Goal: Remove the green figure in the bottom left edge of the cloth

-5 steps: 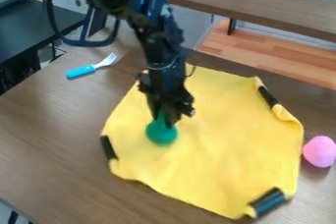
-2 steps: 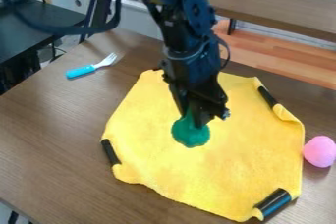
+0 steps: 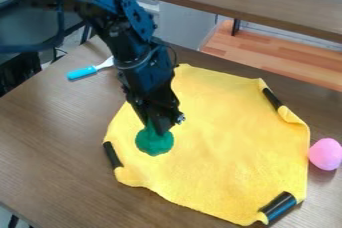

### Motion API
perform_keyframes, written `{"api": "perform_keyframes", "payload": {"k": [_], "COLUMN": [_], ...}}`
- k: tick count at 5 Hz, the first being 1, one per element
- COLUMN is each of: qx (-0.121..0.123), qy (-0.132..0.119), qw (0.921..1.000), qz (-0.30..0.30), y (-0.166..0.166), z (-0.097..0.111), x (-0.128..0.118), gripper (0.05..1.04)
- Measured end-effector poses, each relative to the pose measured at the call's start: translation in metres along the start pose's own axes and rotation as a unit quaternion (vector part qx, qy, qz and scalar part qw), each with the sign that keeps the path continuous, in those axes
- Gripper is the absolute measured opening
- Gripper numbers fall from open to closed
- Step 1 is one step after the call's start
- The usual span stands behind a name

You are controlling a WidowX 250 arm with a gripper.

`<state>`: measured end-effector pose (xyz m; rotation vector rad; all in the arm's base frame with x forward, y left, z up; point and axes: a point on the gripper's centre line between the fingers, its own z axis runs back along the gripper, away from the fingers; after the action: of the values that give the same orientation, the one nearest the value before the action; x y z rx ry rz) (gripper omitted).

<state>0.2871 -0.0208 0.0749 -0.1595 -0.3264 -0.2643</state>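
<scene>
Claw (image 3: 158,127): closed on top of green figure (image 3: 154,143)
Figure position: directly below claw, over left part of cloth (image 3: 230,139)
Likely exit: outward past cloth's left edge

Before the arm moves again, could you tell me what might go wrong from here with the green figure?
The green figure is gripped at its narrow top, its round part hanging below the gripper, so it might swing or slip out. It is over the yellow cloth, so a drop now would probably land it back there. If it hangs low, it could also drag the cloth or catch the black clip at the left edge.
</scene>
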Motion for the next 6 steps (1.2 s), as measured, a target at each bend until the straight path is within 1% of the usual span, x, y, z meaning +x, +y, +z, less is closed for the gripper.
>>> {"api": "perform_keyframes", "payload": {"k": [1, 2, 3, 4, 5, 6], "qx": [0.013, 0.022, 0.038, 0.049, 0.065, 0.083], "qy": [0.002, -0.017, -0.035, -0.044, -0.042, -0.035], "qw": [0.9995, 0.9996, 0.9963, 0.9916, 0.9866, 0.9831], "qz": [-0.029, 0.009, 0.069, 0.111, 0.143, 0.159], "y": [-0.005, 0.026, 0.071, 0.112, 0.149, 0.174], "z": [0.007, 0.016, 0.022, 0.026, 0.026, 0.022], "x": [-0.016, -0.024, -0.026, -0.027, -0.04, -0.061], "gripper": [0.317, 0.317, 0.317, 0.317, 0.317, 0.317]}}
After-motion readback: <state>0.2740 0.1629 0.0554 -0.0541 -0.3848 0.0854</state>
